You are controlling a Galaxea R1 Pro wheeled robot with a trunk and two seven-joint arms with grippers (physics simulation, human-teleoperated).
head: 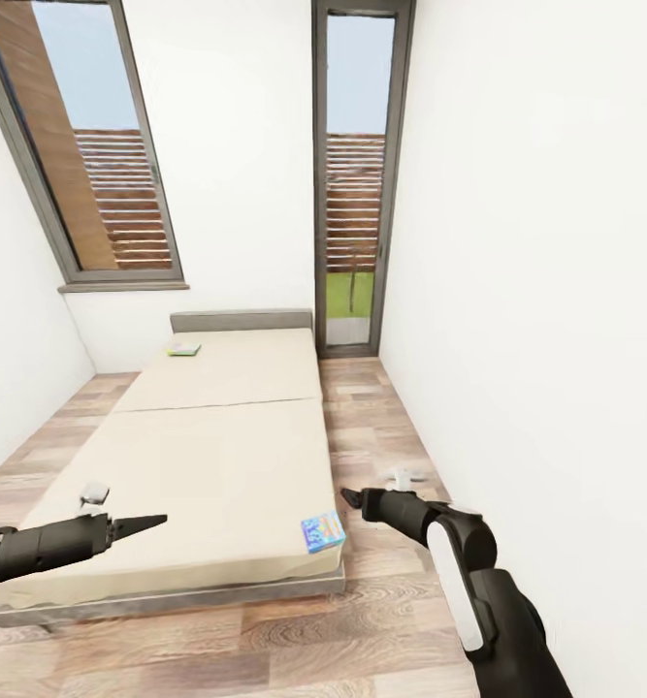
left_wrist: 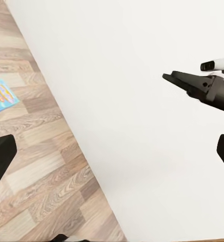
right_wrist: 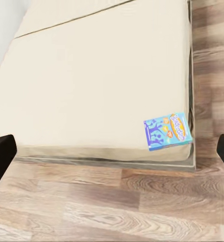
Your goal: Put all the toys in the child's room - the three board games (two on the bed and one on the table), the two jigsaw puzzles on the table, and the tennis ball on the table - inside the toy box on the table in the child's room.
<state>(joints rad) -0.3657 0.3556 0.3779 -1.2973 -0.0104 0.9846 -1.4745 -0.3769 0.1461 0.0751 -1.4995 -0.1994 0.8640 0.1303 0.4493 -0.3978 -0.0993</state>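
Bedside stock-take: two games lying on the bed, nothing in hand yet.

We are facing the bed and counting what is waiting. The blue game is sitting flat on the mattress corner nearest us, at about 5 o'clock on the bed, close to the edge. The green game is lying well apart from it at about 11 o'clock, near the headboard. We are holding nothing: the left gripper is hovering over the near left edge, its fingers looking spread wide, and the right gripper is hanging over the floor just beside the blue game, its fingers likewise looking open. We are judging both bed games as outstanding, with the blue one the likely first pick.
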